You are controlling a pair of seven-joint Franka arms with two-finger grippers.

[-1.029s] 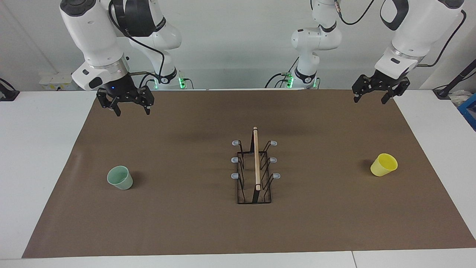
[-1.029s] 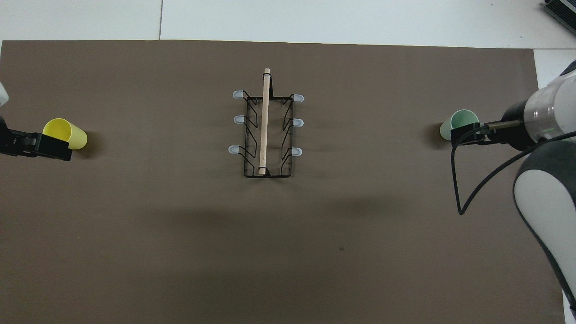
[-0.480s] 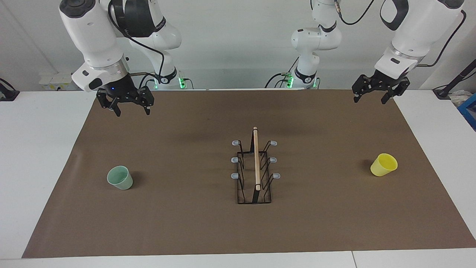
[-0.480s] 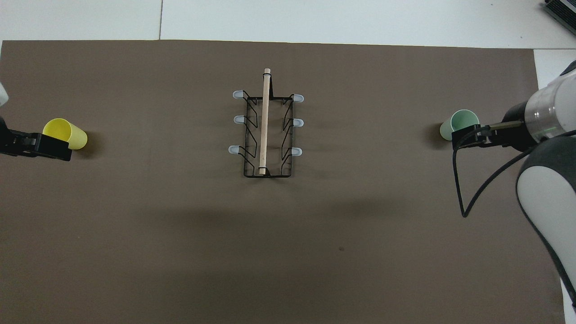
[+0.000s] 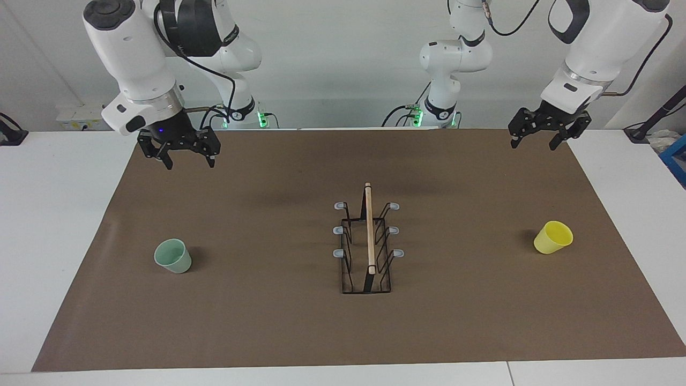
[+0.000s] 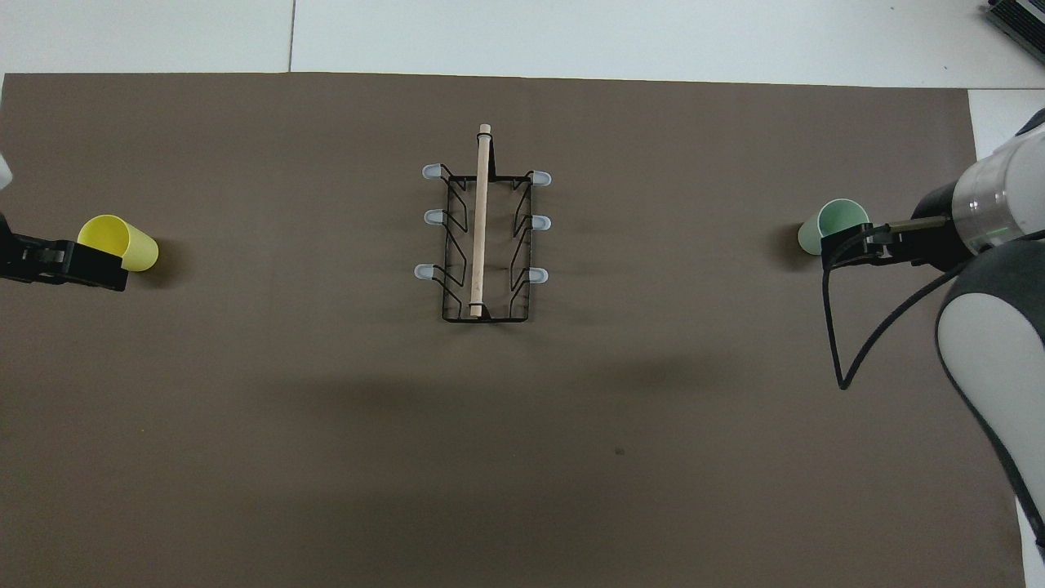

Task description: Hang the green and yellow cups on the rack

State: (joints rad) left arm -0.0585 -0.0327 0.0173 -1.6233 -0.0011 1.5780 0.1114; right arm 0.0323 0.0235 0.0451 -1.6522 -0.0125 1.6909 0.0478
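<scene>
2 cups – 1 green cup (image 5: 172,256), 1 yellow cup (image 5: 553,237); 1 rack (image 5: 367,246) w/ 6 pegs; 1 brown mat (image 5: 268,311); 2 arms.

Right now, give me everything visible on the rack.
The narrow black wire rack with a light wooden bar on top stands upright on the brown mat, about midway between the table's two ends. The wooden bar runs lengthwise, toward and away from the robots, above a rectangular wire base. Six grey-tipped pegs stick out sideways, three per side; all are bare. Nothing touches it but the mat. The pale mint green plastic cup and the bright yellow plastic cup sit well apart from it, one toward each end.
</scene>
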